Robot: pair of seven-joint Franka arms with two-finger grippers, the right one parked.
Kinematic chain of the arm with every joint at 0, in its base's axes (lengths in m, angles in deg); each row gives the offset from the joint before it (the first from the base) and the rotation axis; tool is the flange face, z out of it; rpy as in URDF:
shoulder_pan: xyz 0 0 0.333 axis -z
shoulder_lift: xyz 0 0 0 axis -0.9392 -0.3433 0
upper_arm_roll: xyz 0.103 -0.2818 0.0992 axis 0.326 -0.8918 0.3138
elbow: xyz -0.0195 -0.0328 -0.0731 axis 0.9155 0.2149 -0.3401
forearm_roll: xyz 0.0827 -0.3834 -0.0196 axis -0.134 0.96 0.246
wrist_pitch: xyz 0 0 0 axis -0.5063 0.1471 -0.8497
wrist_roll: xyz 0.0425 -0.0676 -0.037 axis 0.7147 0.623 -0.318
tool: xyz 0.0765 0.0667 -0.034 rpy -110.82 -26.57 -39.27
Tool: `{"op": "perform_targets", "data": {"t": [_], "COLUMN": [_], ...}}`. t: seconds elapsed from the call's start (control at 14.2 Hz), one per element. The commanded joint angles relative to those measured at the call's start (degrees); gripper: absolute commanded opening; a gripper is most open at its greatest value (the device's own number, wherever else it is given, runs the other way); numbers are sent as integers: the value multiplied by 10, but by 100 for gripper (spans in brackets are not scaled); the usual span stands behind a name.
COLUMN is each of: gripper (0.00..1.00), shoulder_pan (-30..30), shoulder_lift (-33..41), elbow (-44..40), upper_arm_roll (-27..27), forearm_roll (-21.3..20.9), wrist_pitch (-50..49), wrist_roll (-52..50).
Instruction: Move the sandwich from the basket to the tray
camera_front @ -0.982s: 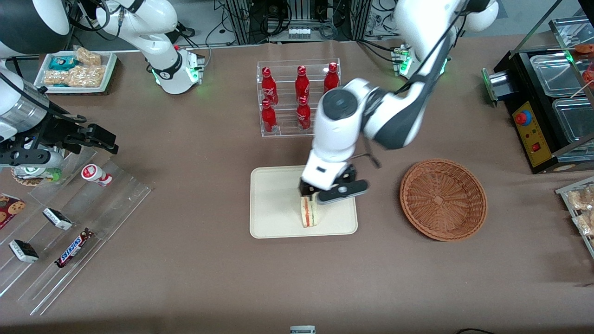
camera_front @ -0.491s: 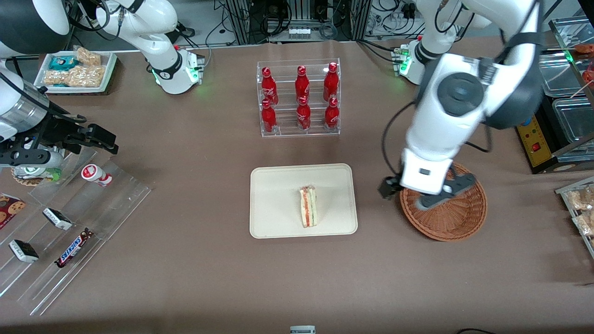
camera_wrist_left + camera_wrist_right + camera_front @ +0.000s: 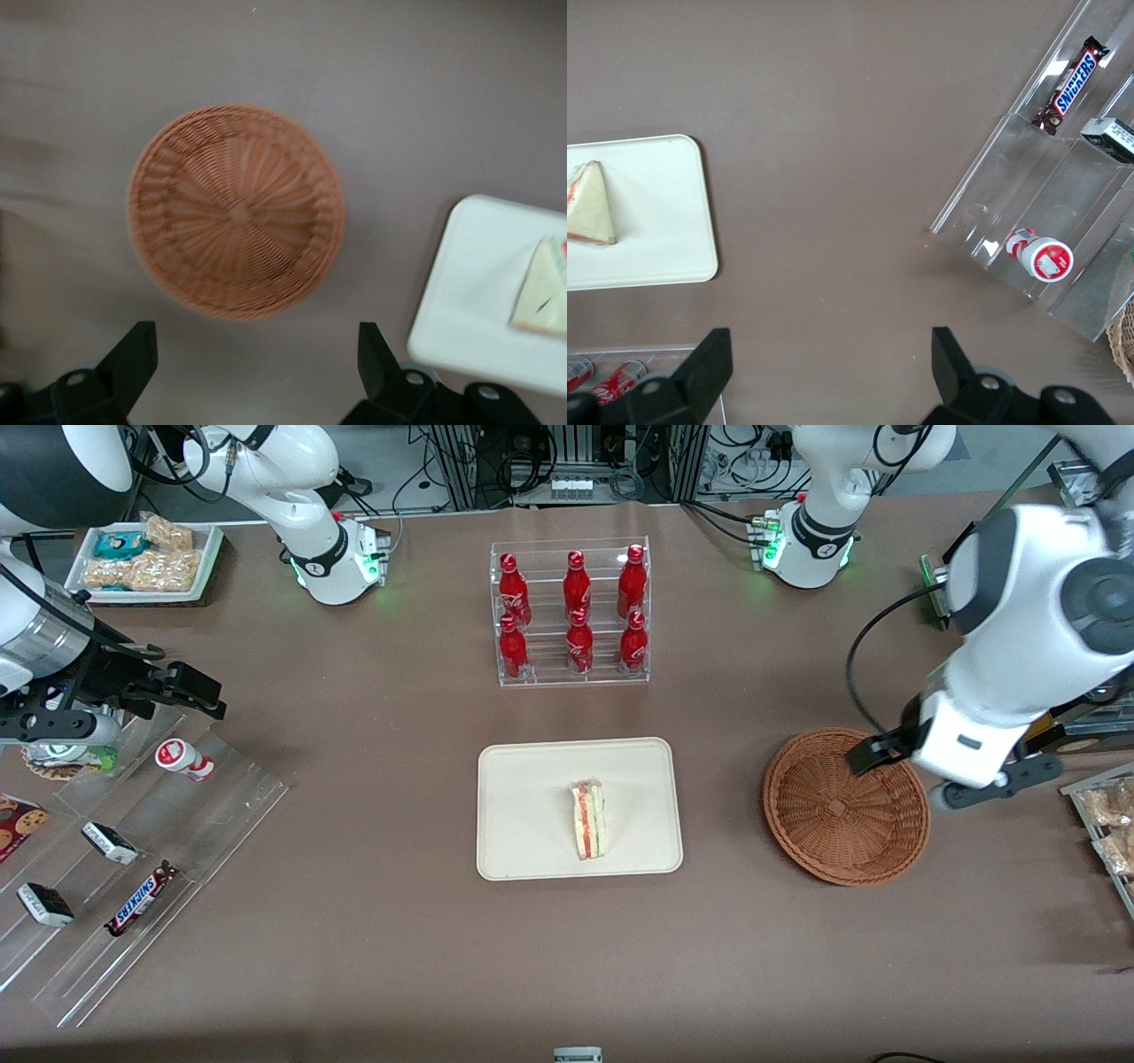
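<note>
The sandwich point(image 3: 588, 820) sits on the tray point(image 3: 523, 815), mid-frame — soft, light, probably squashy, best pinched gently across its flat bread faces. My gripper point(image 3: 921, 772) hangs at the right of the frame, over the rim of the basket point(image 3: 837, 841) — fingers point(image 3: 131, 358) spread wide, holding nothing, wrist pointing down.

Woven wicker basket point(image 3: 846, 808), smooth matt tray point(image 3: 532, 815), glossy white-cased pincer point(image 3: 948, 775).

the cream sandwich point(image 3: 588, 820) wedge stands on the tray point(image 3: 532, 815), well apart from the bare wicker basket point(image 3: 846, 806).
</note>
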Motion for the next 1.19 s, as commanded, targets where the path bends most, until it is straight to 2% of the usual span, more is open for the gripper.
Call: {"op": "perform_targets", "data": {"t": [0.0, 0.21, 0.49, 0.77, 1.12], "gripper": [100, 100, 100, 100, 100], "shoulder_pan": [-39, -104, -140, -130, -119], "shoulder_lift": [60, 103, 116, 104, 99], "elbow": [37, 40, 17, -1, -1], "upper_arm_roll": [-8, -46, -70, -65, -56], "forearm_roll": [6, 7, 7, 10, 36], "wrist_pitch": [-34, -63, -75, -68, -75], "wrist_roll": [90, 175, 249, 260, 253]}}
